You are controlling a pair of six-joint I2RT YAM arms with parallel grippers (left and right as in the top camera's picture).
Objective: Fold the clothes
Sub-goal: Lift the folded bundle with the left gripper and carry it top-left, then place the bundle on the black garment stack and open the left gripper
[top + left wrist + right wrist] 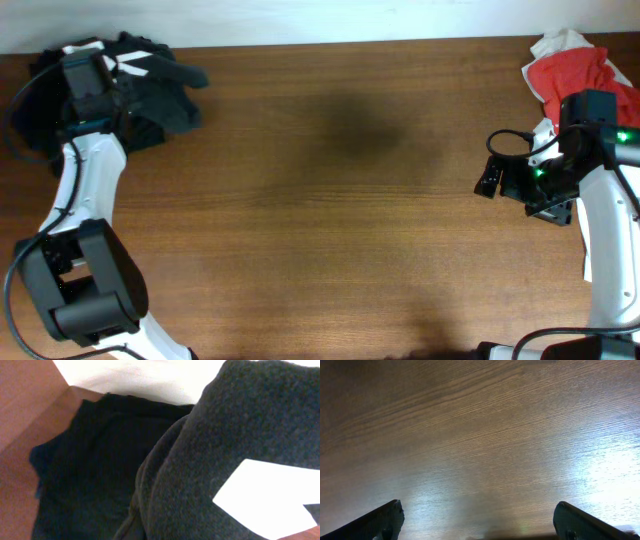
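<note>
While no whole word can be read anywhere, the dark grey T-shirt (240, 425) carries a large white print (260, 490), and the left wrist view catches only an angular piece of one big letter or shape, cut off by the frame. From overhead a few white strips of the same print show among the dark folds at the far left corner of the table (330, 200). That shirt is bunched there over a black garment (95, 470), which spreads out beneath and behind it up to the table's edge. The left gripper (128, 72) moves high above this heap: it is closed, and the grey cloth rises so near its camera that it fills most of that view and hides the fingers, so whether a fold is actually pinched between them cannot be told. A flap of the grey shirt reaches out to the right of the gripper across the wood. The right gripper (477, 522) stands spread wide and holds nothing, its two dark fingertips (382, 520) high over bare wood grain near the right side of the table. A crumpled red garment (570, 70), with white patches at its edge too small to read, lies at the far right corner, behind that arm and apart from its fingers.
</note>
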